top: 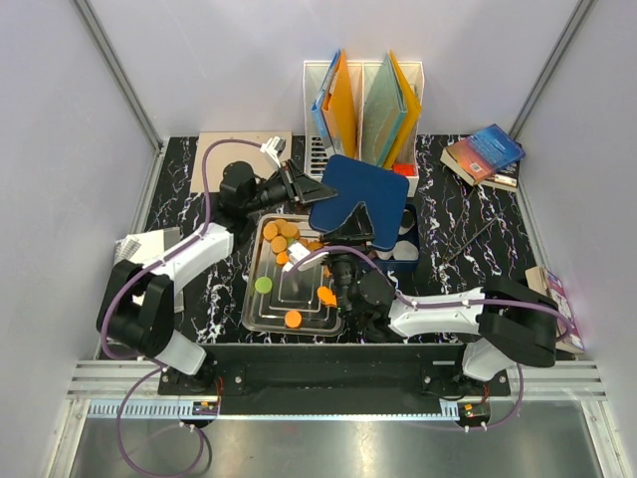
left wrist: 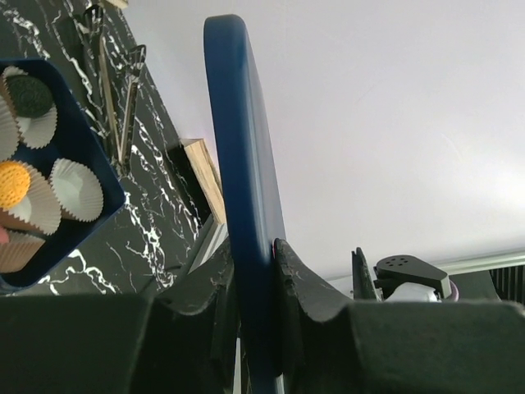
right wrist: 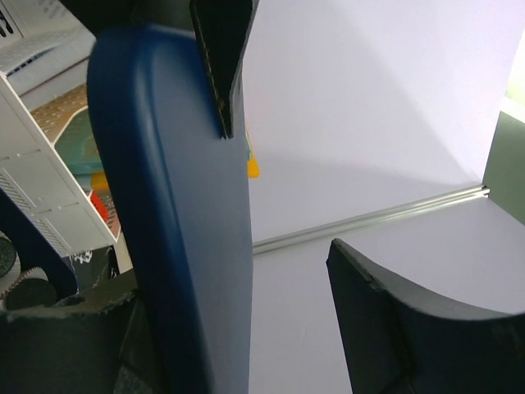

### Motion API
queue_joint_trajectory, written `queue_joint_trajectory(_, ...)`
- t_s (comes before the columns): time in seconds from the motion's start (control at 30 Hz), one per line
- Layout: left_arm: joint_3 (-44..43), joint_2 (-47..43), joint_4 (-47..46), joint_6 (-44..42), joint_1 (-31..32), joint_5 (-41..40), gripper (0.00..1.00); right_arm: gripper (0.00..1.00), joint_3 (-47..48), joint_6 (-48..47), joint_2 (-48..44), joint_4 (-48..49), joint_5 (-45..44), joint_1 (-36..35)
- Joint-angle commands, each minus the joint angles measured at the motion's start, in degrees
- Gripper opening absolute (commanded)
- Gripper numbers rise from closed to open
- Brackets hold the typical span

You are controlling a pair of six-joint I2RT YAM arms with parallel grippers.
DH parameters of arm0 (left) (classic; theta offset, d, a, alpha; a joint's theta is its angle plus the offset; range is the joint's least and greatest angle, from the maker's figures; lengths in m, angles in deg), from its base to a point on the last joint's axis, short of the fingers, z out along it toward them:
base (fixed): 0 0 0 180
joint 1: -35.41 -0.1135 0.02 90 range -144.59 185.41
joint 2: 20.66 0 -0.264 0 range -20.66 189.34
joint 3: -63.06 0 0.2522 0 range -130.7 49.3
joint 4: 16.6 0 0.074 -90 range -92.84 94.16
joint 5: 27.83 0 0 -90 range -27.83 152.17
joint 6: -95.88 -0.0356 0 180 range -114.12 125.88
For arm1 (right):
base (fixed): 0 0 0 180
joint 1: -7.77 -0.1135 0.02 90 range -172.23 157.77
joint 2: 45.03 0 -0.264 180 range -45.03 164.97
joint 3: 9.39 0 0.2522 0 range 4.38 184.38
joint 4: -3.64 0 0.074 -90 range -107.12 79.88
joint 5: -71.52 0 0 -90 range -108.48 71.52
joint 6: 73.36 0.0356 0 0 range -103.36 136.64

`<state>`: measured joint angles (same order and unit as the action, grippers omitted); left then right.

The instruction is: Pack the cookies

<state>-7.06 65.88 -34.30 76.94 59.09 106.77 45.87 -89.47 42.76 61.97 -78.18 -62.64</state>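
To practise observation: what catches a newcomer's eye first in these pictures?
A big blue lid, clamped at its edge by the left tool, hangs tilted over the table's middle. Beside it, to the left, bright orange cookies lie scattered in a metal tray.

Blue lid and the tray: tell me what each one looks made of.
Blue lid: probably moulded plastic with a matte finish. The colour is even, the rim is thick and rounded, and there is only a soft sheen. Tray: most likely polished stainless steel. It is silvery, mirrors the light and has pressed steps in its floor.
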Motion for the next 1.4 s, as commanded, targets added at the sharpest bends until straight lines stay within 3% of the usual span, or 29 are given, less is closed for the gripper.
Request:
queue_joint_trajectory(0.0,-3.93,2.57,-3.69,-1.64,-2.06,-1.27,0.0,0.7,-0.71,-1.73,-5.34,17.38,-4.45,-1.22)
queue_joint_trajectory(0.17,-6.74,4.51,-8.7,3.19,-4.52,-1.8,0.0,0.72,-3.0,-2.88,-9.2,17.29,-6.74,-1.75)
queue_joint_trajectory(0.4,-11.4,5.22,-7.74,4.08,-7.59,-2.06,0.0,0.73,-5.28,-2.7,-13.43,17.38,-11.04,-1.83)
queue_joint_trajectory(0.6,-9.39,2.5,-7.39,3.9,-11.9,-2.5,0.0,0.73,-8.44,1.68,-20.45,17.29,-15.96,-1.92)
queue_joint_trajectory(0.83,-4.47,-0.76,-6.41,1.09,-12.43,-2.15,0.0,0.73,-11.44,6.17,-28.36,17.29,-21.33,-1.83)
queue_joint_trajectory(1.0,1.93,-2.43,-12.46,4.86,-12.08,-1.71,0.0,0.7,-9.95,13.1,-31.62,17.46,-23.44,-1.57)
queue_joint_trajectory(1.23,9.86,-4.1,-17.14,6.01,-9.62,-1.62,0.0,0.58,-8.55,34.88,-36.55,18.08,-29.59,-0.95)
queue_joint_trajectory(1.37,11.27,-4.45,-18.46,6.1,-8.22,-1.09,0.0,0.57,-1.79,33.87,-31.29,18.17,-32.05,-4.02)
